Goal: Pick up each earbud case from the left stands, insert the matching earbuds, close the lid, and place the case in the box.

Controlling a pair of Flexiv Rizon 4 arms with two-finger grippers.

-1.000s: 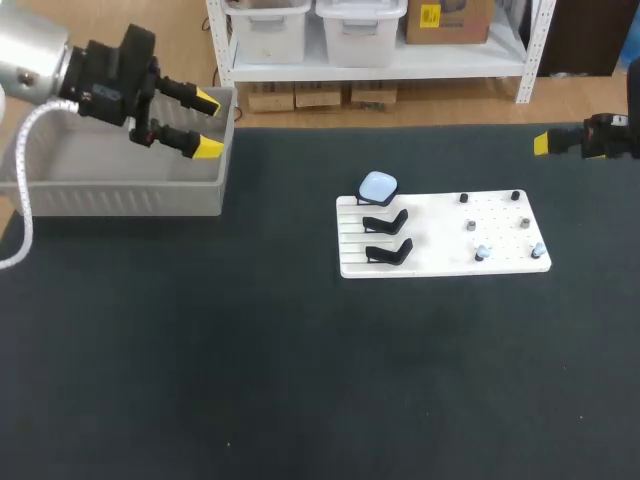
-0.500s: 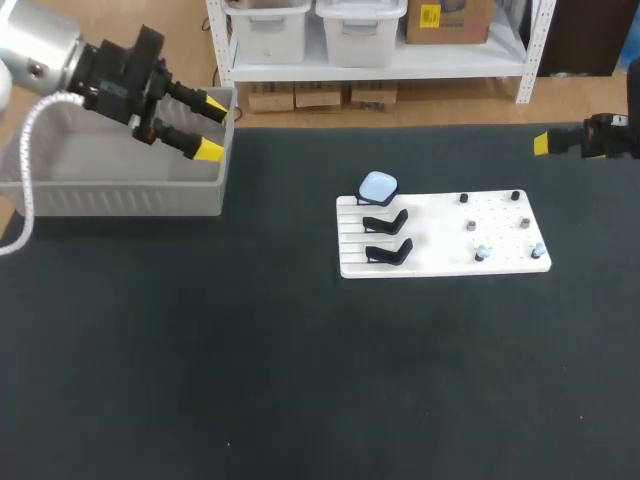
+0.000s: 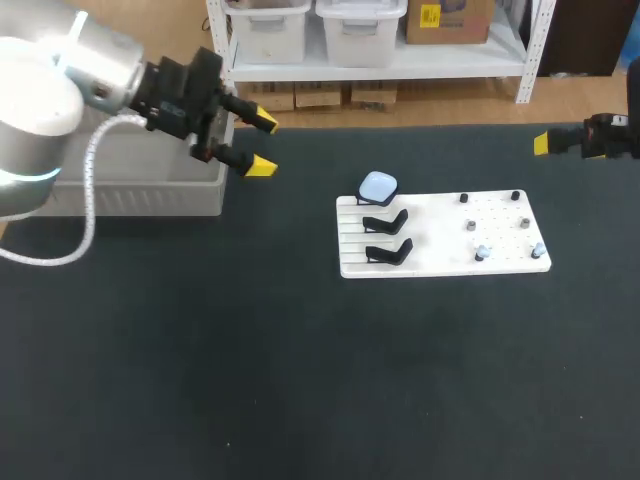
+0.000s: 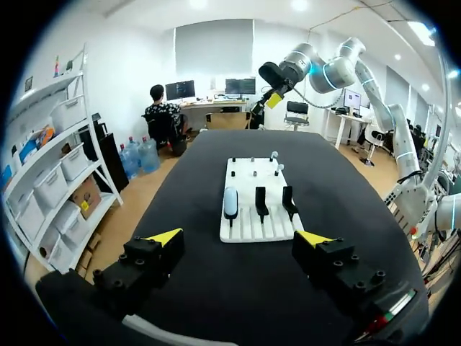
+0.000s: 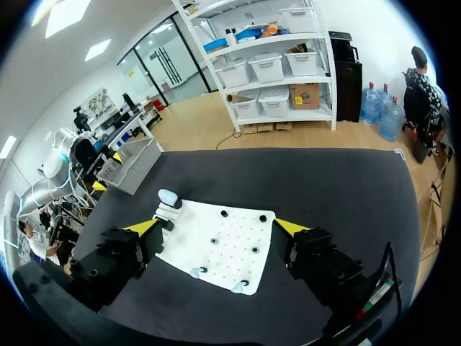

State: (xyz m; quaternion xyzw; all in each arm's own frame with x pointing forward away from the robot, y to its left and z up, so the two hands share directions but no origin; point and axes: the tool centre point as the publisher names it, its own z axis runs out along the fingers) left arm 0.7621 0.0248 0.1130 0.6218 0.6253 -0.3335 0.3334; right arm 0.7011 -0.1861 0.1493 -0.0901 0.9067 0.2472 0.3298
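Tabletop [image 3: 300, 380], dark and matte, is stretching wide between the grey ribbed box [image 3: 150, 190] and the flat white board [image 3: 440, 240]; the left gripper [image 3: 262, 144] is hovering by the box's corner, fingers [image 3: 262, 167] spread, holding nothing. The rounded pale-blue earbud case [image 3: 378, 185] is sitting on the rearmost black stand [image 3: 368, 201] at the board's left edge, while the right gripper [image 5: 217, 227], spread too, is hanging near the table's right edge.

Bright, even overhead light, faint shadows on the dark table [image 3: 300, 380], glare on the left arm [image 3: 45, 100]
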